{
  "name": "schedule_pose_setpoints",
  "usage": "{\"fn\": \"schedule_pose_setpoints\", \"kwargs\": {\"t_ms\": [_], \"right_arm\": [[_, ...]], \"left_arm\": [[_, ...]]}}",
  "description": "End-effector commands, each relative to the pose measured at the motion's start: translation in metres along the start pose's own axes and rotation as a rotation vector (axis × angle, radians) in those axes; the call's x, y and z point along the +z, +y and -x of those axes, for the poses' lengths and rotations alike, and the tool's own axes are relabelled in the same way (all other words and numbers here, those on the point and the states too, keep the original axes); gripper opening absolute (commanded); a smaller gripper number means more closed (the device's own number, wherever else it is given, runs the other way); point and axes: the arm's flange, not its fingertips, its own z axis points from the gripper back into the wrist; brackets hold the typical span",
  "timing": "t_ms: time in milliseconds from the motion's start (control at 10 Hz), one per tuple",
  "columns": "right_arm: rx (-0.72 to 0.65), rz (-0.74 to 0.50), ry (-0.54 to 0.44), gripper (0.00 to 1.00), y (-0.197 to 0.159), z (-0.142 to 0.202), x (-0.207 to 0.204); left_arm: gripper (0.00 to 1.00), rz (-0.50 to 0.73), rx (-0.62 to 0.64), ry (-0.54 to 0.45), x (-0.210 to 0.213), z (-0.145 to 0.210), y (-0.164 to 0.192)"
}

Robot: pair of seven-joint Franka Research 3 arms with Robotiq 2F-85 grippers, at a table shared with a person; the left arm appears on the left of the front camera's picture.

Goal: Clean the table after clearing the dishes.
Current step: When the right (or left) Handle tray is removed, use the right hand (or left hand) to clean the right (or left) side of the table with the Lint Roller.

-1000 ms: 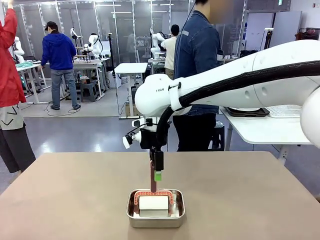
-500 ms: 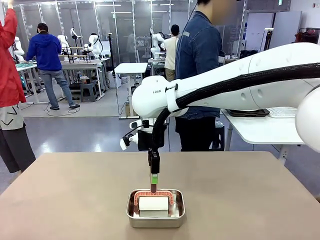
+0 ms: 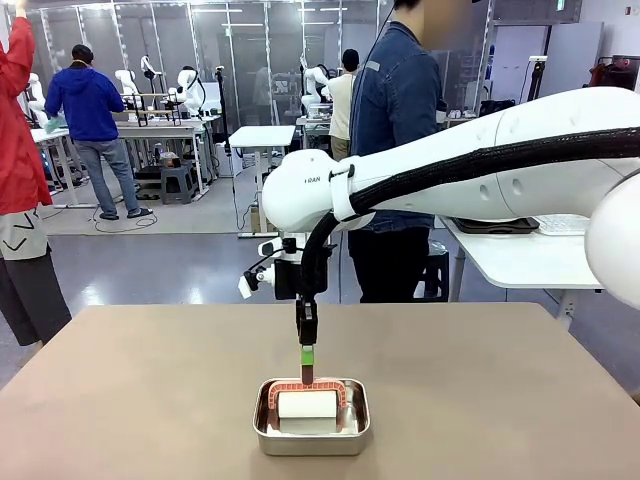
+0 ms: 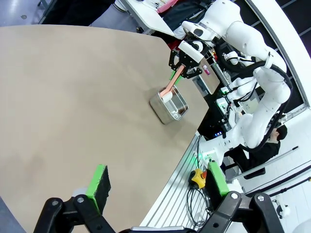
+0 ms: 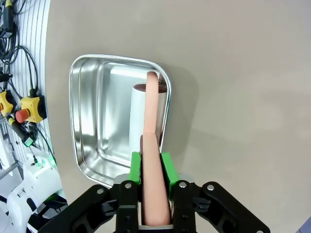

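Beige table [image 3: 120, 400], steel pan [image 3: 311, 450] at 6 o'clock by its near edge. The right gripper [image 3: 307, 352] is pinched tight on the pink handle [image 5: 151, 121] of the white roller [image 3: 307, 405] lying in it. The left gripper [image 4: 158, 180] hangs spread wide (nothing in it). Looks like the grab-the-roller step. Next needs a straight lift clear of the rim, then rolling the tabletop. Only readable print: "RAN" on the right arm [image 3: 313, 180].
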Motion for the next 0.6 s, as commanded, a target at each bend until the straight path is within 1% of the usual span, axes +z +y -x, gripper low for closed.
{"fn": "schedule_pose_setpoints", "kwargs": {"t_ms": [0, 200, 300, 400, 500], "right_arm": [[-0.015, 0.011, 0.022, 0.00, 0.004, -0.005, 0.000], [-0.054, 0.038, 0.019, 0.00, 0.020, 0.000, 0.017], [-0.120, 0.059, -0.011, 0.00, 0.037, 0.008, 0.038], [-0.200, 0.122, -0.049, 0.00, 0.059, 0.025, 0.064], [-0.318, 0.152, -0.100, 0.00, 0.076, 0.047, 0.084]], "left_arm": [[1.00, 0.001, 0.000, 0.005, 0.002, 0.002, -0.005], [1.00, 0.001, 0.000, 0.005, 0.002, 0.002, -0.005], [1.00, 0.001, 0.000, 0.005, 0.002, 0.002, -0.005], [1.00, 0.001, 0.000, 0.005, 0.002, 0.002, -0.005], [1.00, 0.001, 0.000, 0.005, 0.002, 0.002, -0.005]]}}
